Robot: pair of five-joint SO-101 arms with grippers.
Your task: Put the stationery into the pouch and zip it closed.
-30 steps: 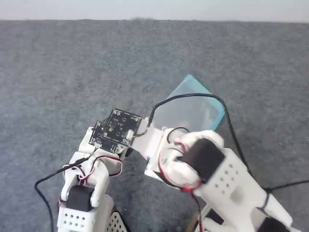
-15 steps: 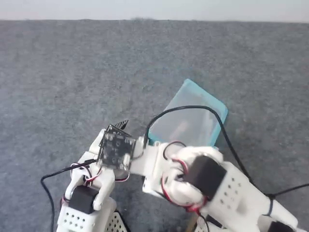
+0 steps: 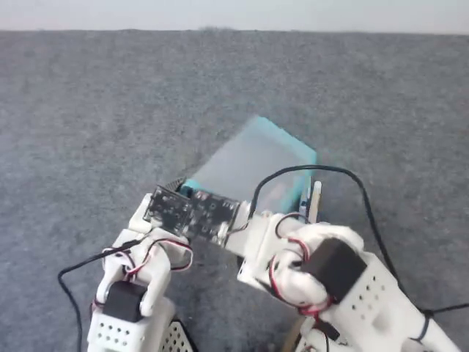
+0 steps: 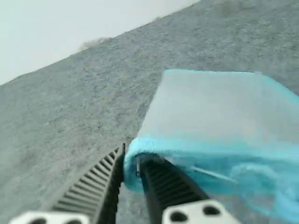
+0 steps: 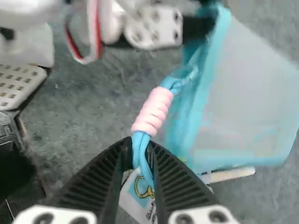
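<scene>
Two grippers hold one pouch [image 3: 253,158] between them. It is translucent with teal edging and is held up over the grey mat [image 3: 95,110] near the middle, just ahead of both arms. The left gripper [image 4: 130,156] is clamped on the pouch's [image 4: 210,107] thick teal corner, with that edge pinched between its ribbed black fingers [image 4: 161,179]. The right gripper [image 5: 138,144] is closed on a blue cord [image 5: 140,151]; the cord runs through a pink wrap [image 5: 150,112] to the teal zip edge of the pouch [image 5: 247,93]. A pale flat stick [image 5: 231,173] shows at the pouch's near edge; whether it is inside or underneath I cannot tell; from above the stick [image 3: 316,199] lies just beside the pouch's near right corner. A printed tag [image 5: 135,186] sits below the right gripper.
</scene>
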